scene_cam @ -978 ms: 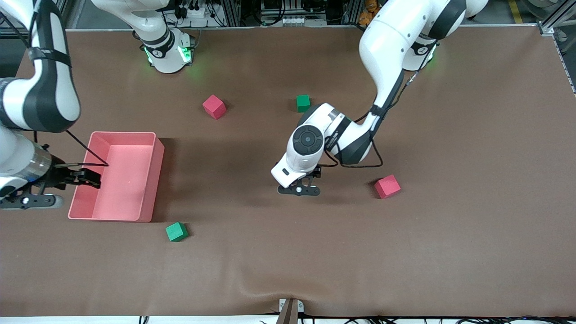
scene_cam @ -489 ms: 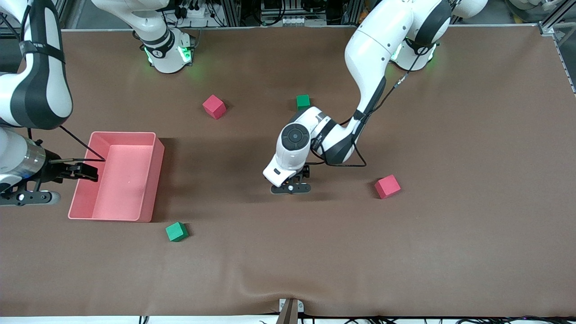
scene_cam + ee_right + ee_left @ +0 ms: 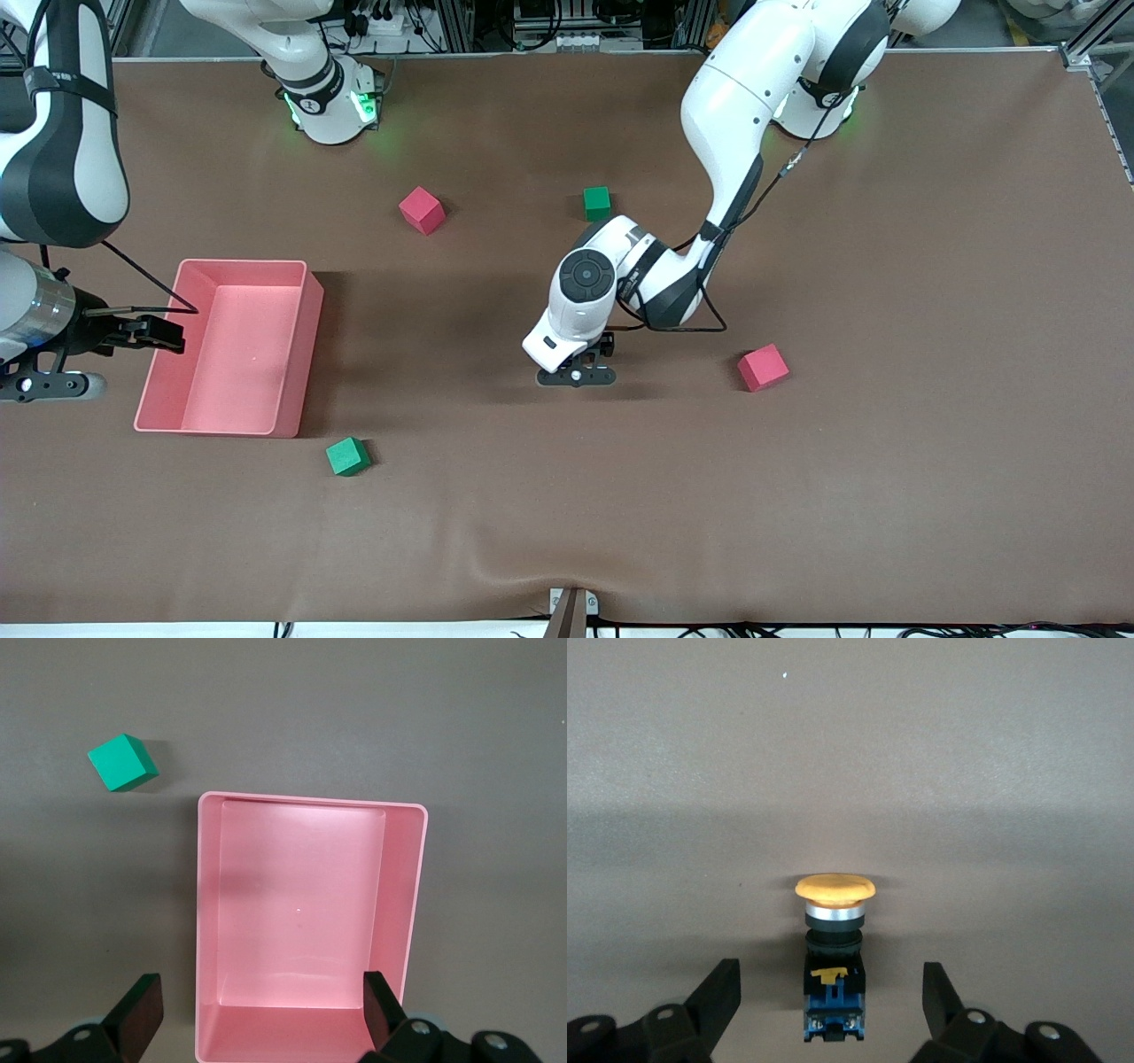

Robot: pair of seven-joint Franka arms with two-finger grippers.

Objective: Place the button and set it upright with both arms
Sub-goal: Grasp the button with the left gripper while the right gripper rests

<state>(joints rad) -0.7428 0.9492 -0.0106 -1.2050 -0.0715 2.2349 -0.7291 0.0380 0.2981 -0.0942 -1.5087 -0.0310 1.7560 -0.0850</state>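
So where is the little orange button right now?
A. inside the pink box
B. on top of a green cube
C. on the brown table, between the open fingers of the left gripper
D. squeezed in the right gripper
C: the button lies on the table, and the left gripper is open with a finger on either side, not touching it.

Even, fairly bright overhead light covers the brown table (image 3: pixel 886 443). The arms throw soft, wide shadows across the middle of the front frame. Green glow tints the mat by both bases at the top. The button (image 3: pixel 834 943) is sharp, with a faint shadow band across the frame.
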